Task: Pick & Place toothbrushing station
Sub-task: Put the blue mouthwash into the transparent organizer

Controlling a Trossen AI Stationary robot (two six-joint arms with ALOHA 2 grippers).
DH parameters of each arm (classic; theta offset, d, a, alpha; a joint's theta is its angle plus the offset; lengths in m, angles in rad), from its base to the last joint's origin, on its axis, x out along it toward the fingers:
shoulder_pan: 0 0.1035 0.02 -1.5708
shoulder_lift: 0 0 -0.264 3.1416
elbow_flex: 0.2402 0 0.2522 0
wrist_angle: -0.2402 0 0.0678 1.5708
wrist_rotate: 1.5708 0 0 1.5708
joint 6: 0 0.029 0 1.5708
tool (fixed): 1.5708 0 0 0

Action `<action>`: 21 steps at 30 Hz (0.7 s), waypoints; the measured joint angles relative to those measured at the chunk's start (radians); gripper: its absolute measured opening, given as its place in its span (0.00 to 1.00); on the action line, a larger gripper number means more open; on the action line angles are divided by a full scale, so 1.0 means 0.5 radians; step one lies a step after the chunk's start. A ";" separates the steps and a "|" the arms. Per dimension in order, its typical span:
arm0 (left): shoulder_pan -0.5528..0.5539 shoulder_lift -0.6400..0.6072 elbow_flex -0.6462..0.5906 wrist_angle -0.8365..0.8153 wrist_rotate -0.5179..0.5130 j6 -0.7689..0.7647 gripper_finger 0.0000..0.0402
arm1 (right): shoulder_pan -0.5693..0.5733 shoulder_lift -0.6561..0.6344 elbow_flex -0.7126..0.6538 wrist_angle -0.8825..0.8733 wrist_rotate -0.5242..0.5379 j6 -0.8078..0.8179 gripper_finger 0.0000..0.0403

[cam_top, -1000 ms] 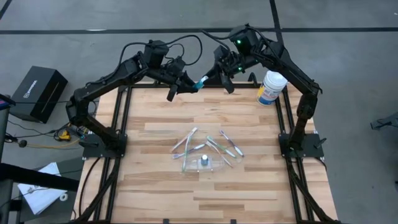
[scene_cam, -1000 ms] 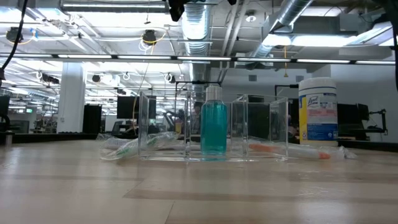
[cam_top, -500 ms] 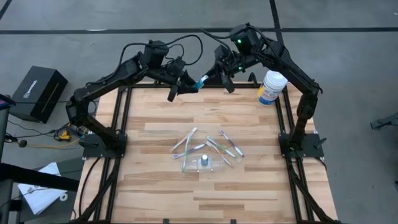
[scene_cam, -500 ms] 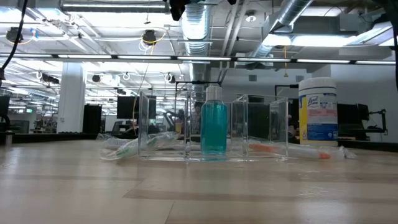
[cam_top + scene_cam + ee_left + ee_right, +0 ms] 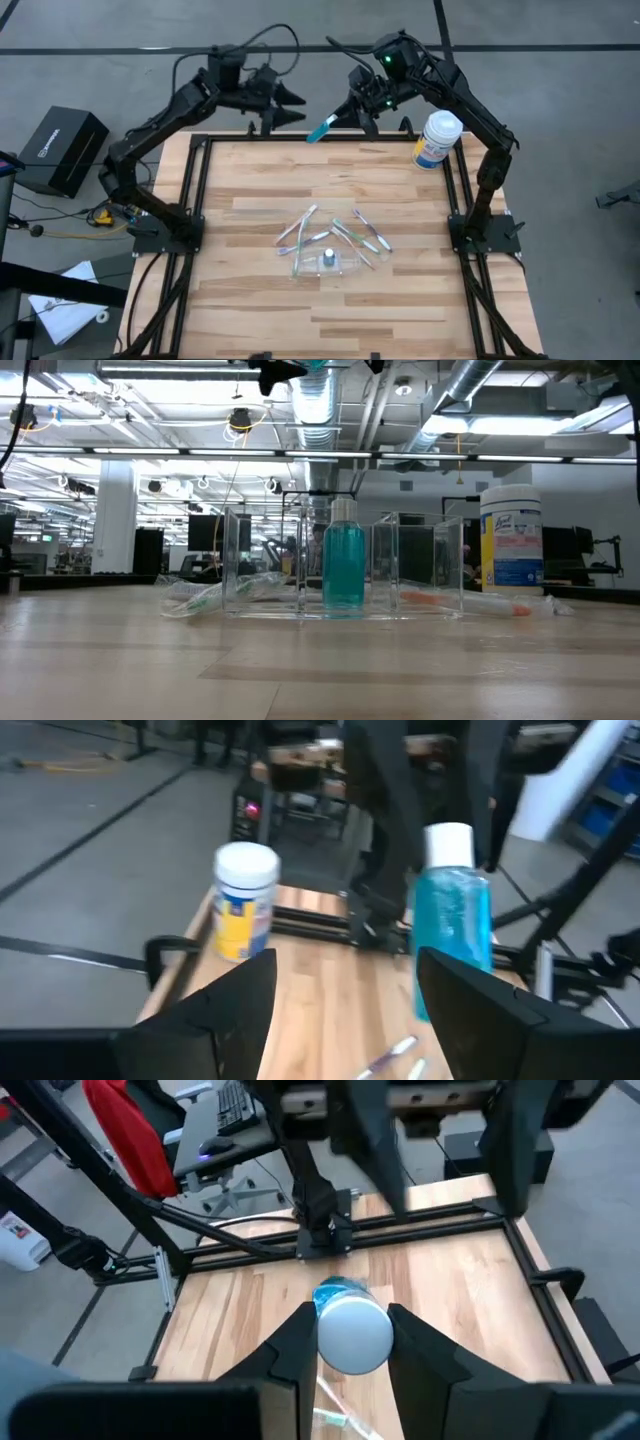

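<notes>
The clear plastic container [image 5: 330, 264] sits near the middle of the worktop [image 5: 250, 300], and a teal bottle with a white cap [image 5: 344, 566] already stands upright in one of its compartments. Around it the toothbrushes [image 5: 300, 225] — thin, pale, with green and pink touches — lie scattered flat on the wood, some touching the container's edge, none visibly standing in it. By that showing the station is only begun: one bottle placed, the brushes all left to gather.

A second teal bottle [image 5: 322, 129] hangs in the air over the far edge of the worktop, tilted, its white cap towards the right claw [image 5: 352, 112]. The right wrist view looks straight down on that cap [image 5: 352, 1337], with the claw's fingers [image 5: 296, 1345] pressed against it on both sides — clamped on the bottle. The liquid is clear blue-green and the body looks smooth and rigid.

The left claw [image 5: 290, 103] is just beside it, above the worktop's far rail, its fingers [image 5: 240, 992] spread apart and holding nothing; its wrist view sees the bottle [image 5: 453, 915] ahead, apart from them.

The white tub [image 5: 437, 140] with a blue and yellow label stands at the far right corner, well apart from the station.
</notes>
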 joint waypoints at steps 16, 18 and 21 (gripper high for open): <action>0.435 -0.113 0.000 0.014 0.011 -0.040 0.50 | 0.189 -0.028 0.002 -0.263 -0.010 0.067 0.21; 0.440 -0.113 -0.005 0.017 0.011 -0.061 0.49 | 0.254 -0.026 0.002 -0.311 0.050 0.067 0.21; 0.421 -0.113 -0.041 0.016 0.011 -0.104 0.48 | 0.342 -0.027 0.002 -0.397 0.168 0.053 0.21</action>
